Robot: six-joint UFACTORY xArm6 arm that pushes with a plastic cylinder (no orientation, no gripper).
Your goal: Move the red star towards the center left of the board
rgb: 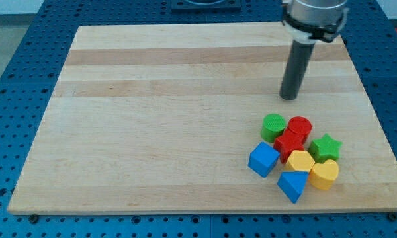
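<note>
The red star (289,143) lies in a tight cluster of blocks at the view's lower right of the wooden board (152,99). It touches the red cylinder (299,126) above it, the green cylinder (273,126) at its upper left, the blue cube (263,159) at its lower left and the yellow hexagon (300,161) below it. My tip (289,98) rests on the board above the cluster, a short gap above the green and red cylinders, touching no block.
A green star (325,147), a yellow heart (325,174) and a blue triangle (292,185) make up the cluster's right and bottom side. The board's right edge and bottom edge run close by. A blue perforated table surrounds the board.
</note>
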